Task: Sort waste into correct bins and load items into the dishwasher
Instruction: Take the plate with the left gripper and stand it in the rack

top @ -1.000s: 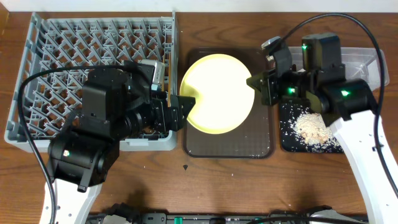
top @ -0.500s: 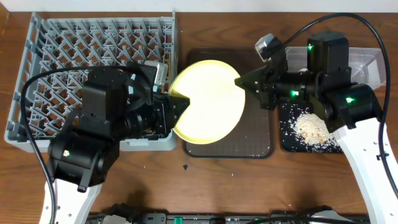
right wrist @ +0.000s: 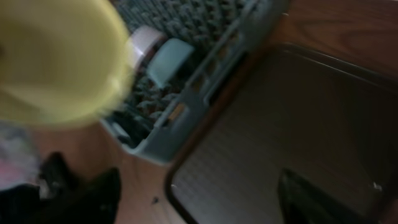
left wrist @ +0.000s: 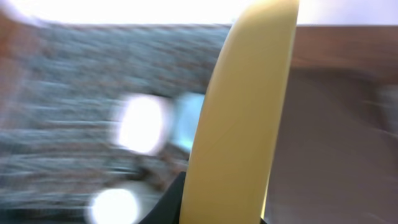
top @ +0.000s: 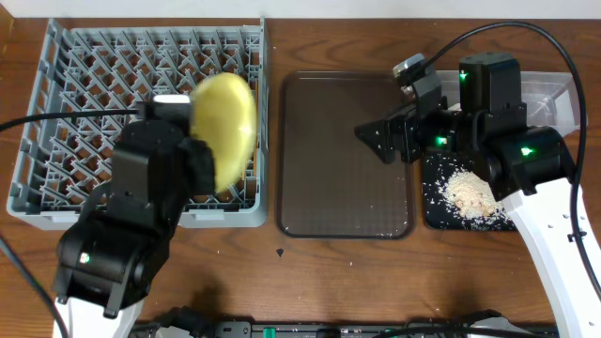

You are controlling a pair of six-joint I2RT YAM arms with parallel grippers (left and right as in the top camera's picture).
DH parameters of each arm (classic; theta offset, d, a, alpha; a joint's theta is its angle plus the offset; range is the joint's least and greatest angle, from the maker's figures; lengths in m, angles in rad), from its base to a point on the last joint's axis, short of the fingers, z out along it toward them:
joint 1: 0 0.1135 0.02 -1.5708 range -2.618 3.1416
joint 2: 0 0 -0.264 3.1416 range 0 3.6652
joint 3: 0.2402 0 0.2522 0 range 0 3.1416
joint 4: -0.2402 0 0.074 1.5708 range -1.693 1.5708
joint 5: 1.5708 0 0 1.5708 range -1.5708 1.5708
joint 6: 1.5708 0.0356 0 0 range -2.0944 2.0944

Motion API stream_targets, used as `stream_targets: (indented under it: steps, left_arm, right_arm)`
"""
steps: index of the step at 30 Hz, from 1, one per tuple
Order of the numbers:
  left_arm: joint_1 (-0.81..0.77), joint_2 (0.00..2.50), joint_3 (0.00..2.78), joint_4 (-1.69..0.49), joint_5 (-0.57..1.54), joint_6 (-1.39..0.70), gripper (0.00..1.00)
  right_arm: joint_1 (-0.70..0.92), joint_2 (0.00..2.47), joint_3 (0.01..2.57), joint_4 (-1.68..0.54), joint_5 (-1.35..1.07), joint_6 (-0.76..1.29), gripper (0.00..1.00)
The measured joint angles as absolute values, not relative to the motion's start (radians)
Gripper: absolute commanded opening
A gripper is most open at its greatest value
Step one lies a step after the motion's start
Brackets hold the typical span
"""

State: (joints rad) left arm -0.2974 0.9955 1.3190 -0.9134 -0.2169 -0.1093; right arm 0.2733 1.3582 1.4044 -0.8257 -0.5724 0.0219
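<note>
The round yellow plate [top: 225, 127] hangs tipped on edge over the right side of the grey dish rack [top: 94, 84], motion-blurred. In the left wrist view it stands edge-on [left wrist: 242, 106], and my left gripper [left wrist: 214, 214] is shut on its lower rim. My right gripper [top: 376, 141] stands open over the right part of the dark brown serving tray [top: 329, 188], with nothing between its fingers [right wrist: 311, 199]. A small white bowl [right wrist: 146, 38] and a light blue bowl [right wrist: 169, 59] sit in the rack. Rice scraps [top: 468, 192] lie in the black tray [top: 434, 211].
A clear tub [top: 549, 94] stands at the back right, partly behind the right arm. The left arm [top: 131, 216] covers the middle of the rack's front edge. A small dark speck [top: 280, 252] lies on the wooden table in front of the serving tray.
The right gripper let go of the plate and opened. The left gripper shut on the plate, carried it left off the serving tray and tipped it up over the rack.
</note>
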Motion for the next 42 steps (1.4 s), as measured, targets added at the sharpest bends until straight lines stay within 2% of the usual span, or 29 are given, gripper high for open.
stream_targets:
  steps: [5,11,18,28,33,36,38,42]
  left_arm:
    - [-0.290,1.024,1.319,-0.846,-0.562,0.162,0.08]
    - [-0.207,1.155,1.319,-0.745,-0.735,0.409,0.08]
    - [-0.064,1.322,1.319,-0.701,-0.762,0.446,0.08]
    - [0.091,1.516,1.319,-0.653,-0.585,0.443,0.08]
    - [0.100,1.564,1.319,-0.608,-0.563,0.440,0.34]
    - [0.100,1.565,1.319,-0.585,-0.559,0.435,0.38]
    - [0.100,1.565,1.319,-0.579,-0.558,0.437,0.46]
    - [0.100,1.565,1.319,-0.579,-0.556,0.426,0.55]
  right_arm:
    - [0.273,1.358,1.405,-0.825,-0.506,0.034,0.99]
    - [0.273,1.358,1.405,-0.814,-0.488,0.034,0.99]
    - [0.273,1.358,1.404,-0.818,-0.477,0.034,0.99]
    - [0.273,1.358,1.404,-0.819,-0.476,0.034,0.99]
    - [0.273,1.358,1.405,-0.828,-0.475,0.034,0.99]
    - [0.273,1.358,1.404,-0.834,-0.474,0.034,0.99]
    - [0.273,1.358,1.404,-0.842,-0.474,0.034,0.99]
    - [0.273,1.358,1.404,-0.849,-0.474,0.034,0.99]
